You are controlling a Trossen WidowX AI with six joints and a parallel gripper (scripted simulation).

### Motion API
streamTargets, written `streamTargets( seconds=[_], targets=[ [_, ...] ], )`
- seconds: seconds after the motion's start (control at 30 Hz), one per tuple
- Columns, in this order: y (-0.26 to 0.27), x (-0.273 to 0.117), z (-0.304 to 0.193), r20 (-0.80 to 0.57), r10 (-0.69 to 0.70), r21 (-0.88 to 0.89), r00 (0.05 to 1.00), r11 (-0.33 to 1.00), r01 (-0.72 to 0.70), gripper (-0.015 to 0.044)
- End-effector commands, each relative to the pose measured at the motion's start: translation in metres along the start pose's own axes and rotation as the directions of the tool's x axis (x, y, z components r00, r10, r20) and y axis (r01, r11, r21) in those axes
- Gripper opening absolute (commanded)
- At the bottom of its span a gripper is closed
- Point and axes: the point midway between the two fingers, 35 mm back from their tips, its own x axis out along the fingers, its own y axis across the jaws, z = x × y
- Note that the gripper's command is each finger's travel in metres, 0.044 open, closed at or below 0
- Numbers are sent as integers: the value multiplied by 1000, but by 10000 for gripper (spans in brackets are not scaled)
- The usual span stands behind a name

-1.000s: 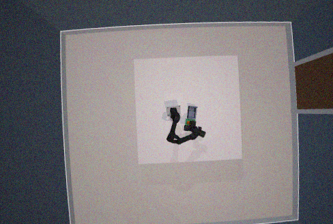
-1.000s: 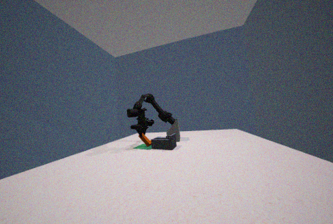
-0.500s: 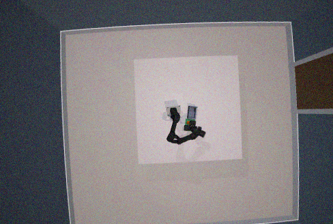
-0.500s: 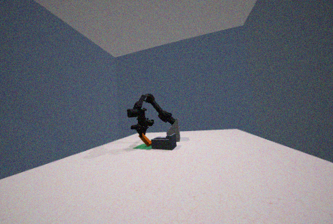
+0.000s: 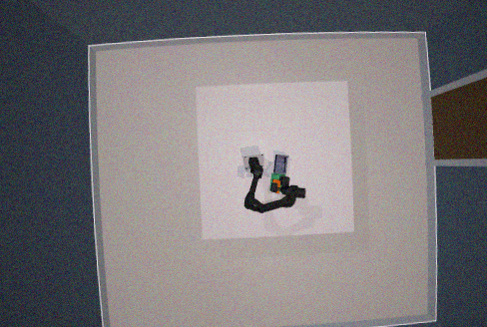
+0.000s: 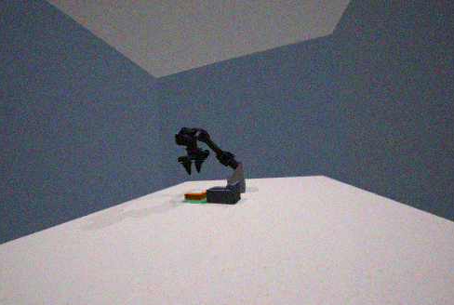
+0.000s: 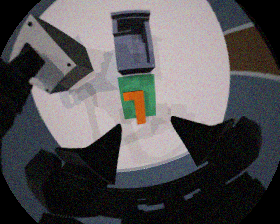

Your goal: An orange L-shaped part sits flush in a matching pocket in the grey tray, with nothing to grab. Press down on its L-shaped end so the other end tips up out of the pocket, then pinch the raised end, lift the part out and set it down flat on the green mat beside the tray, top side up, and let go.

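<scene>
The orange L-shaped part (image 5: 277, 184) (image 6: 195, 196) (image 7: 140, 106) lies flat on the green mat (image 5: 275, 176) (image 6: 196, 201) (image 7: 148, 86). In the wrist view its L-shaped end points toward the tray, and the tip of its long leg reaches a little past the mat's near edge. Which face is up is hard to tell. The grey tray (image 6: 222, 195) (image 7: 136, 70) stands right beside the mat, its pocket empty. My gripper (image 6: 193, 172) (image 7: 147, 123) is open and empty, well above the part, with its fingers spread wide and pointing down.
The arm's pale base (image 6: 236, 179) (image 7: 51, 55) stands beside the tray, at the upper left in the wrist view. The arm (image 5: 261, 206) bends around the mat's near side. A brown surface (image 5: 468, 120) (image 7: 253, 52) lies off to the right, beyond the table.
</scene>
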Motion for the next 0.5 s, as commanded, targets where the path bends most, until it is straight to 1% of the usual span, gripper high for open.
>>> streamTargets(
  seconds=[0.0, 0.47],
  targets=[
    [1, -17, -4, -14, -4, 7, 1000, 1000, 4, 400],
    [1, -12, -2, -5, -4, 1, 1000, 1000, 4, 400]
  ],
)
